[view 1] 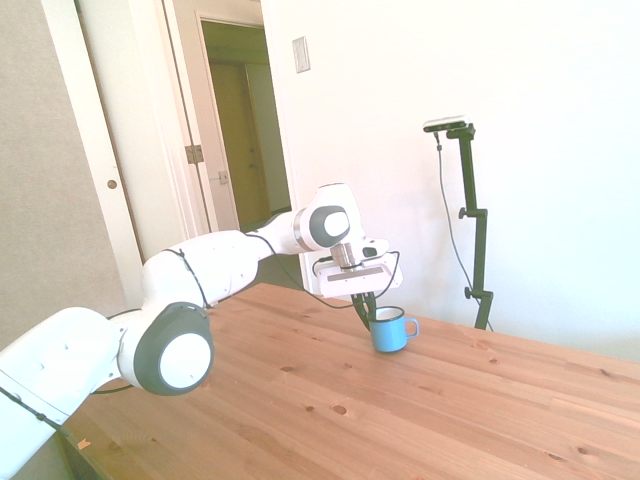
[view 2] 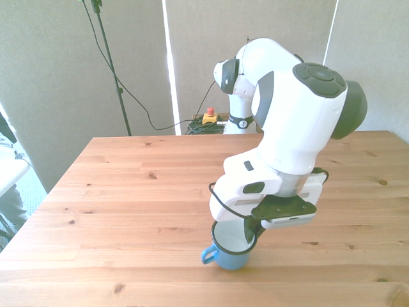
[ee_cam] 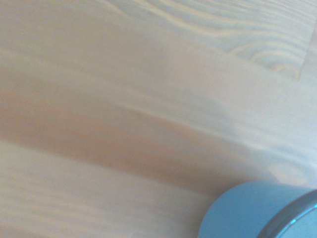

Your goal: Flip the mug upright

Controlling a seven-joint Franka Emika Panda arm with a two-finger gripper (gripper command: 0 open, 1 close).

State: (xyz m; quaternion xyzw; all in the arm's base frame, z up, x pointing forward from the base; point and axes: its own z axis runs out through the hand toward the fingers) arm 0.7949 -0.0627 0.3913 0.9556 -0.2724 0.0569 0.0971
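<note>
The mug [view 1: 392, 331] is seen upright near the tabletop [view 1: 420, 410] edge closest to the front camera, mouth up, long axis vertical, handle toward the front view's left. Its rim is pinched by the end effector [view 2: 250, 238], one finger inside. If the rim is released carelessly or dragged, the mug is likely to be tipped or pushed off that edge.

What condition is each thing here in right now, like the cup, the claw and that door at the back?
mug: upright, mouth up, on or just above the table, rim pinched.
gripper: shut on the mug's rim, one finger inside.
table: bare wood around the mug.
door: open.
</note>
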